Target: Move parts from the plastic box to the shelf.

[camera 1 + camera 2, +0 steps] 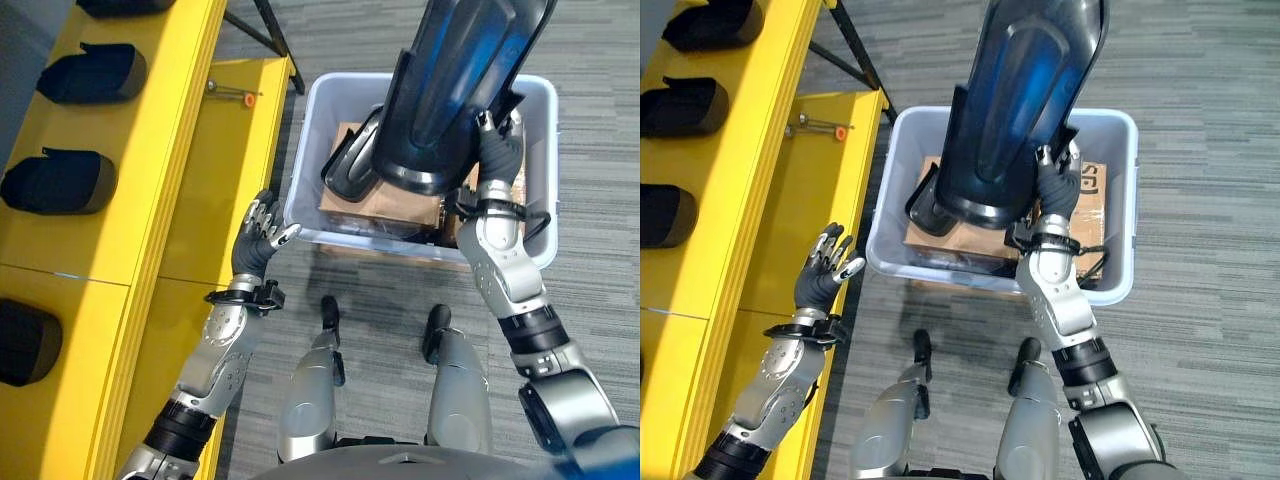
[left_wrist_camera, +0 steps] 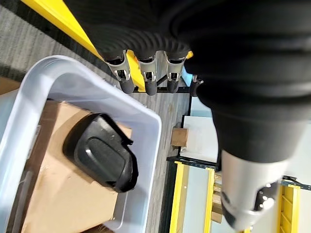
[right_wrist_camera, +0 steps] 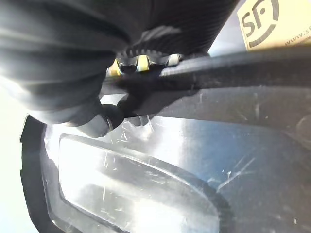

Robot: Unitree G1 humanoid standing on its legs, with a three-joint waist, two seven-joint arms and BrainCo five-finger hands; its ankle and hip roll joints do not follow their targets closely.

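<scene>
Right wrist view has the right hand (image 3: 121,104) clamped on the edge of a large glossy black part (image 3: 160,165), fingers over the rim and thumb under it. From the head camera, that hand (image 1: 1055,185) grips the part (image 1: 1015,110) at its lower right edge and holds it up above the plastic box (image 1: 1110,285), tilted, its wide end nearest the hand. The left hand (image 1: 262,235) hangs empty between the yellow shelf (image 1: 140,200) and the box's left wall, fingers spread and relaxed, touching nothing; in the left wrist view its fingers (image 2: 148,77) are straight. Inside the pale grey box lies a brown cardboard carton (image 2: 58,194), and on top of it a second, smaller black part (image 2: 102,158). Several more black parts (image 1: 60,182) sit in a row on the shelf's upper level.
</scene>
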